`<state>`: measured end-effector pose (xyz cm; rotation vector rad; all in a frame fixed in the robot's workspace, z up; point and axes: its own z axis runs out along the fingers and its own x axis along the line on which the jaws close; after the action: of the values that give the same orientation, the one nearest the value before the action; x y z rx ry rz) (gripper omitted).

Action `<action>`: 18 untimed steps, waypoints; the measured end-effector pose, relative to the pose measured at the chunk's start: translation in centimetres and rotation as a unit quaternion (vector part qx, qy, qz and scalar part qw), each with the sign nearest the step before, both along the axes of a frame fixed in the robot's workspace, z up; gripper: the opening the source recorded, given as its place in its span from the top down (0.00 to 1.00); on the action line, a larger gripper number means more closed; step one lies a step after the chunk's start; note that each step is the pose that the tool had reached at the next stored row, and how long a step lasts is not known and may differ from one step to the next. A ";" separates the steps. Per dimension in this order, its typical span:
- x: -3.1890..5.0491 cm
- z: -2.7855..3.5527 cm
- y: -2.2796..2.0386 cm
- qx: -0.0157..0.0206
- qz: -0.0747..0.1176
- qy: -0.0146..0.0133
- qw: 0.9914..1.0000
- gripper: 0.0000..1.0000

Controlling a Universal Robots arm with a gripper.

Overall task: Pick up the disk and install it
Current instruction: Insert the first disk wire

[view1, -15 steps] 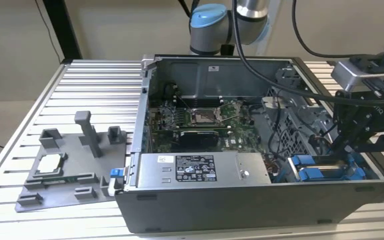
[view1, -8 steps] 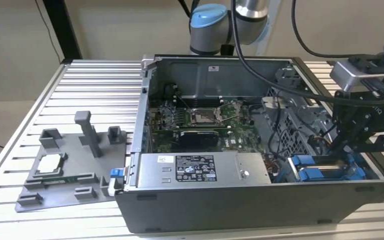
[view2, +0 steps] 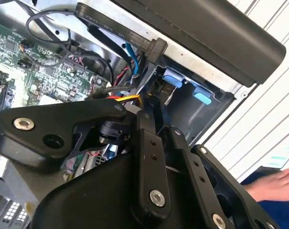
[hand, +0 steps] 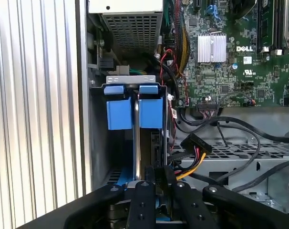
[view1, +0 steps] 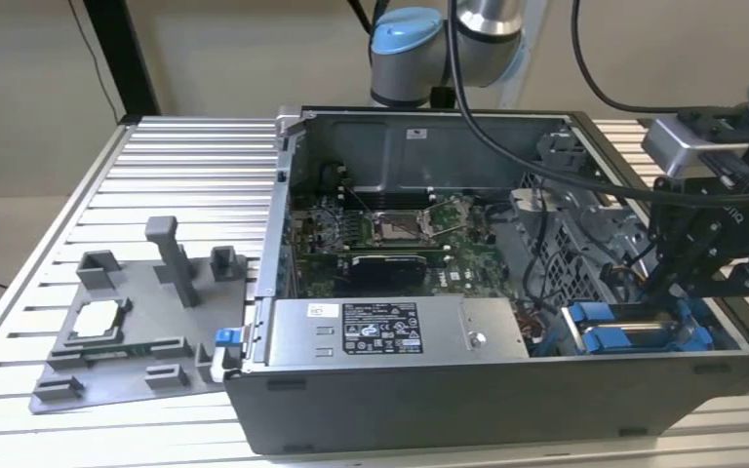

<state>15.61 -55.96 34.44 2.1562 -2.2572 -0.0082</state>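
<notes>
Seating the disk [hand: 136,124] edge-on in the case's [view1: 479,400] corner drive bay.
The gripper [hand: 156,179] is closed on it; any tilt could jam it against nearby cables [hand: 194,148].

The scene is brightly but unevenly lit, with glare. Mild shadow is noted inside the computer case [view1: 505,390]. The arm's near parts are fairly sharp in both wrist views.

White lettering marks the motherboard [hand: 230,81], and a white label's [view1: 381,327] small print on the silver box [view1: 492,336] cannot be read.
</notes>
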 end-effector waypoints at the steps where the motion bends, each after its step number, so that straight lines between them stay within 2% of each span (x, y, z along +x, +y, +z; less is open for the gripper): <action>1: 0.01 -0.01 0.00 0.000 0.000 0.000 1.000 1.00; 18: 0.09 -0.26 0.04 0.001 0.006 -0.002 1.000 1.00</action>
<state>15.71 -55.92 34.18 2.1725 -2.2460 -0.0061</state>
